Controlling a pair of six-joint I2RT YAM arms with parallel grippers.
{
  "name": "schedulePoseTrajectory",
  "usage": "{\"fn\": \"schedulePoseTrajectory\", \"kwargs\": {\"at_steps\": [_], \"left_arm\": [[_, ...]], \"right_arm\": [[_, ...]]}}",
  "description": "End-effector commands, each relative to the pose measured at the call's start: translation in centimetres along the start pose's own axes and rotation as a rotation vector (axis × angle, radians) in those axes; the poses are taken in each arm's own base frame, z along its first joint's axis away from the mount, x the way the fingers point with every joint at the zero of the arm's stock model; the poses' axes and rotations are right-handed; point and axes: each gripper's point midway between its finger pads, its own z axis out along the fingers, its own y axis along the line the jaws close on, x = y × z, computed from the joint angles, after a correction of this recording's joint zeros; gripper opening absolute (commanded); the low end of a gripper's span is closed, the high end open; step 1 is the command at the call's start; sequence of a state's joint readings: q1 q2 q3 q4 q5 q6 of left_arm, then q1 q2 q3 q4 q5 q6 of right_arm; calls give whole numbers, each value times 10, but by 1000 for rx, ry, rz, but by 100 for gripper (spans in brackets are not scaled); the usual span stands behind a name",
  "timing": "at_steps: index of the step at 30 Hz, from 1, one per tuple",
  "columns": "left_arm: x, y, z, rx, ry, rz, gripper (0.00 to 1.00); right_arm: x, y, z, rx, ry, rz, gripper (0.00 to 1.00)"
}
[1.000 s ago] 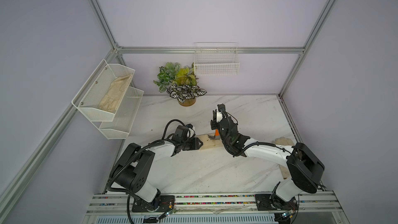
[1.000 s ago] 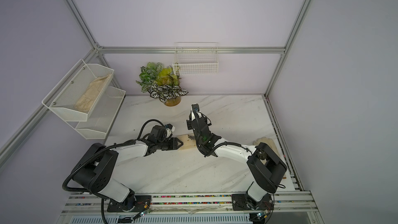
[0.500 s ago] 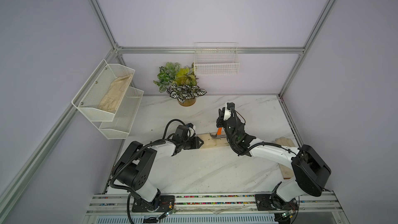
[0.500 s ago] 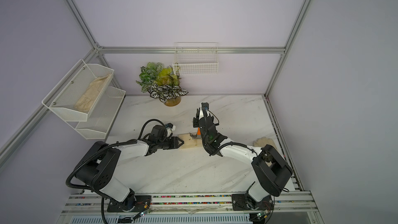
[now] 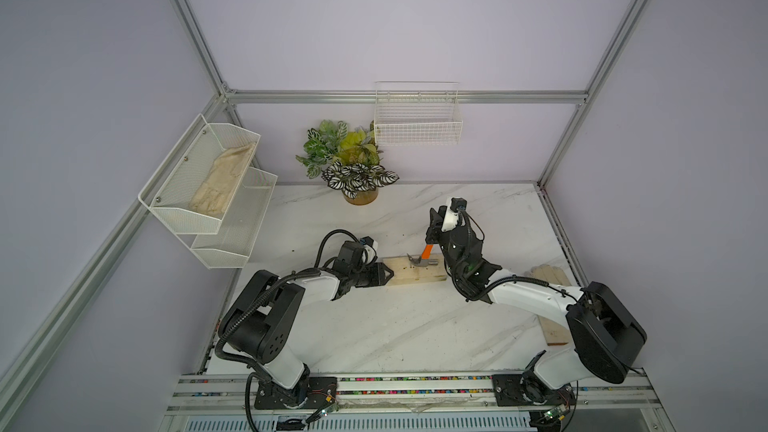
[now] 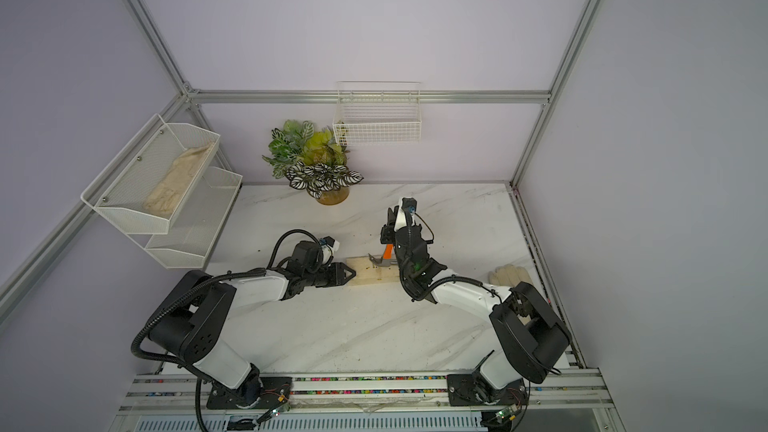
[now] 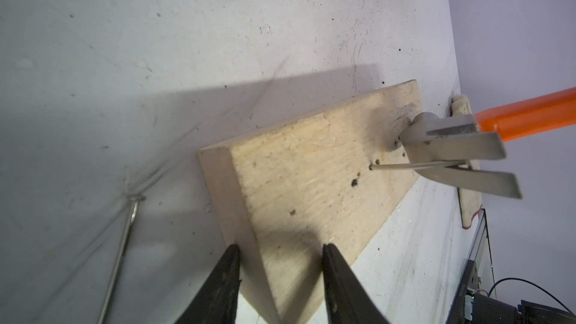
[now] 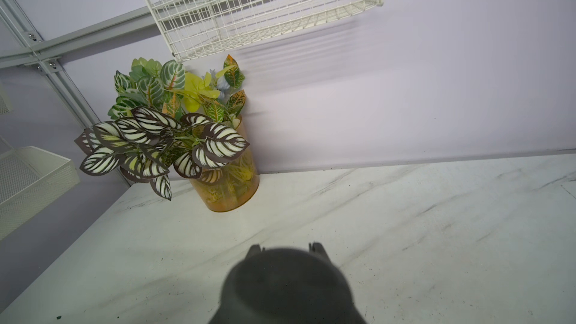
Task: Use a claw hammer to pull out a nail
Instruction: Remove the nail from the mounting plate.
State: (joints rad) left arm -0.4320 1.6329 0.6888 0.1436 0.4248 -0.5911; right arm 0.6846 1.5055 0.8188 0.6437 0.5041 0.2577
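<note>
Right arm is sitting further to its right than 1 s ago, elbow low, wrist raised. Right gripper (image 8: 285, 247) is clamping the claw hammer (image 7: 452, 138) handle. Left arm is reaching low, left gripper (image 7: 279, 249) pinching the wooden board (image 7: 311, 163); ahead of these jaws the claw is hooking 1 nail (image 7: 411, 166).

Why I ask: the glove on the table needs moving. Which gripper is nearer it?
Right. The right gripper, shut on the claw hammer, is by the wooden board's end closest to the glove; the left gripper is at its opposite end.
</note>
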Motion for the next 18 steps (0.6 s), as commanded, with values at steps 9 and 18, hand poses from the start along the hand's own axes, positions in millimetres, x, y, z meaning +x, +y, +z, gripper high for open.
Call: {"fn": "schedulePoseTrajectory", "kwargs": {"at_steps": [9, 18], "left_arm": [[33, 25, 10, -64, 104, -49, 41], [34, 27, 12, -61, 110, -53, 40]], "right_arm": [[16, -35, -10, -21, -16, 263, 0], [16, -73, -18, 22, -53, 374, 0]]}}
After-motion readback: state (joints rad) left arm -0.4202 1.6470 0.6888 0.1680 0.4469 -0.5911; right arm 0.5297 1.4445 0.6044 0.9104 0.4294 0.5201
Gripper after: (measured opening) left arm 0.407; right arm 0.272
